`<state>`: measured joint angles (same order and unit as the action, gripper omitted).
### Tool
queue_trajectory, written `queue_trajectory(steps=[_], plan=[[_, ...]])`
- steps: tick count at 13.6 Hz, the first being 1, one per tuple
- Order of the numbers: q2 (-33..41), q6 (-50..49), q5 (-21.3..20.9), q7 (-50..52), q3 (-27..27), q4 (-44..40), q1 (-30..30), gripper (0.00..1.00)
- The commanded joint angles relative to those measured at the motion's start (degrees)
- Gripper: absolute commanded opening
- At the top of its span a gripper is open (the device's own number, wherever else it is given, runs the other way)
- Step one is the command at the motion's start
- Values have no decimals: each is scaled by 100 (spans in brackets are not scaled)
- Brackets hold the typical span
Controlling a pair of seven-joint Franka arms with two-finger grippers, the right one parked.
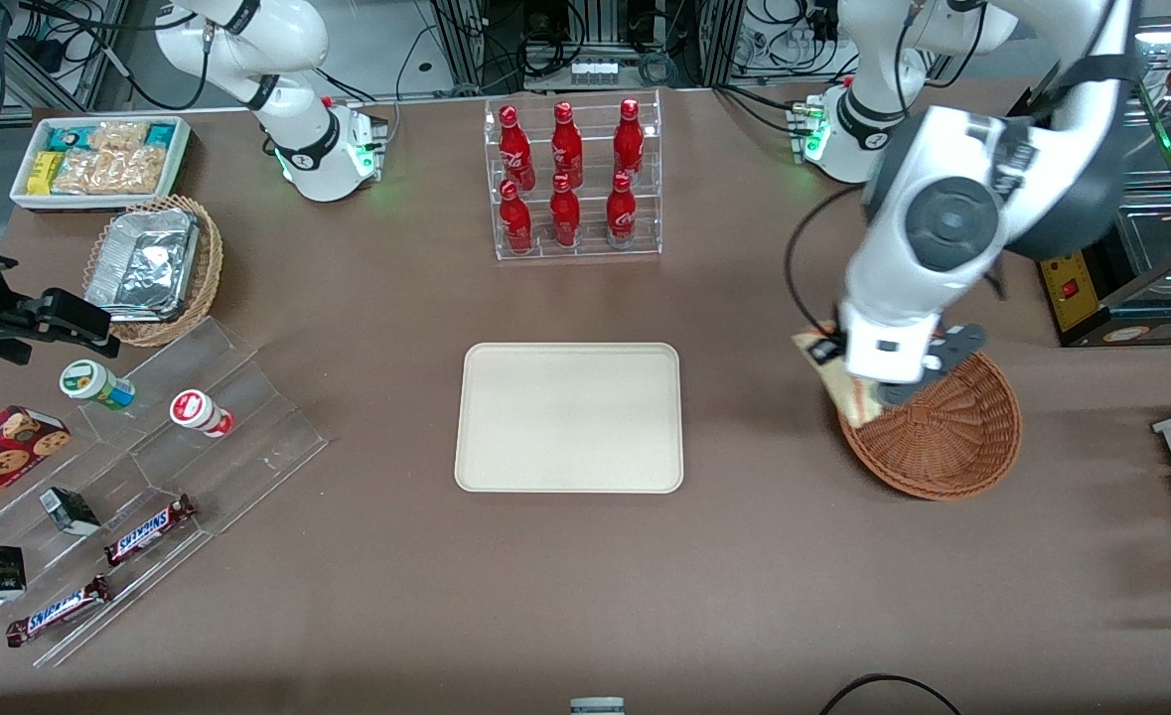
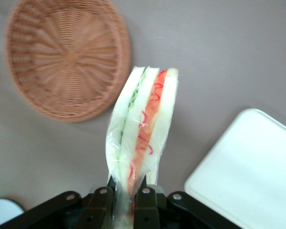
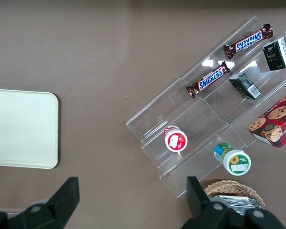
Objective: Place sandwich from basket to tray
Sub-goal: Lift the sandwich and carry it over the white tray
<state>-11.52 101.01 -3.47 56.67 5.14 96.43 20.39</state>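
Observation:
My gripper [image 2: 125,195] is shut on the sandwich [image 2: 143,129], a wedge of white bread in clear wrap with red-orange and green filling along its edge. It hangs above the table, clear of the basket [image 2: 66,57], whose woven bowl holds nothing. In the front view the gripper [image 1: 878,382] hovers over the basket's [image 1: 943,437] rim on the side toward the tray [image 1: 570,417], with the sandwich [image 1: 836,382] partly hidden under the wrist. The cream tray [image 2: 248,176] lies flat and bare at the table's middle.
A clear rack of red bottles [image 1: 573,179] stands farther from the front camera than the tray. Toward the parked arm's end are a stepped acrylic stand with snacks [image 1: 148,467], a tan basket of foil trays [image 1: 153,268] and a white snack bin [image 1: 98,159].

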Motion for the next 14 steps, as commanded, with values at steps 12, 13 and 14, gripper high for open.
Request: queue_trajectory(steps=[12,13,14], plan=[[-2055,2054,-434,19,-83,-309,2013,11],[-2152,2159,-453,20,-83,-317,2021,11],[-2222,2343,-453,-32,-83,-309,2013,11]])
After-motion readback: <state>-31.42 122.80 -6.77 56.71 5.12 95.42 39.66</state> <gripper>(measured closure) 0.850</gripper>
